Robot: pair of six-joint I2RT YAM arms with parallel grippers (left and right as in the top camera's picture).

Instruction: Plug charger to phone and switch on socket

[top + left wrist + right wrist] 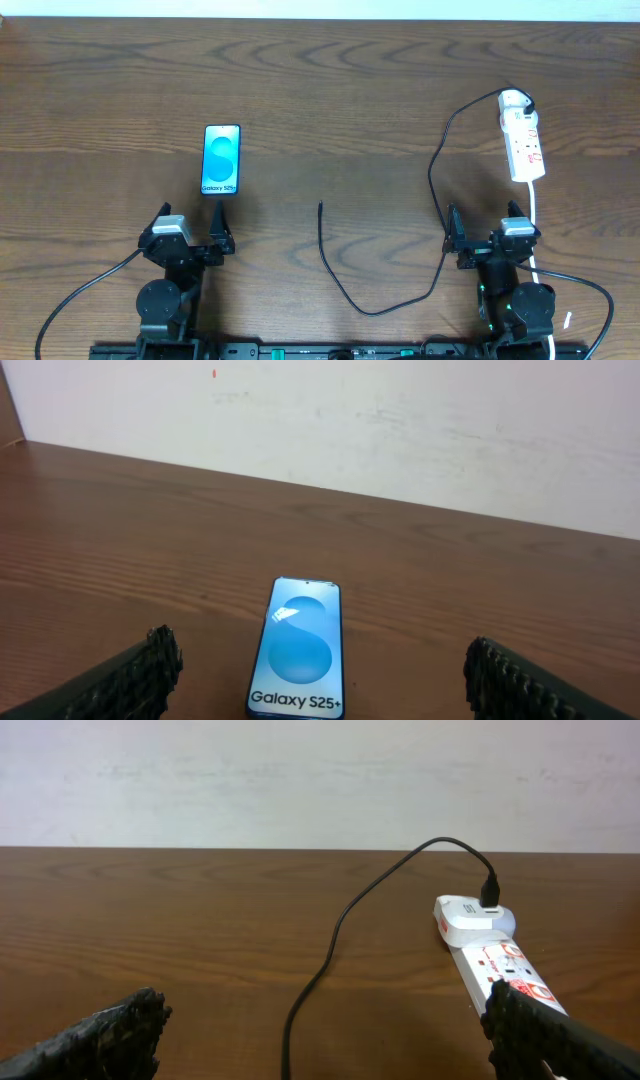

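The phone [222,159] lies flat on the table with its blue screen up, just beyond my left gripper [192,232], which is open and empty. In the left wrist view the phone [298,650] lies between the two fingers. The charger cable [345,292] runs from its free plug tip [320,205] in the table's middle, loops forward, then goes up to the adapter in the socket [522,137]. My right gripper [487,238] is open and empty, with the cable [320,970] on the table below and the socket [490,950] beyond its right finger.
The socket's thick white cord [538,215] runs down past the right arm's base. Thick black robot cables [80,290] trail at the front edge. A pale wall [300,780] stands behind the table's far edge.
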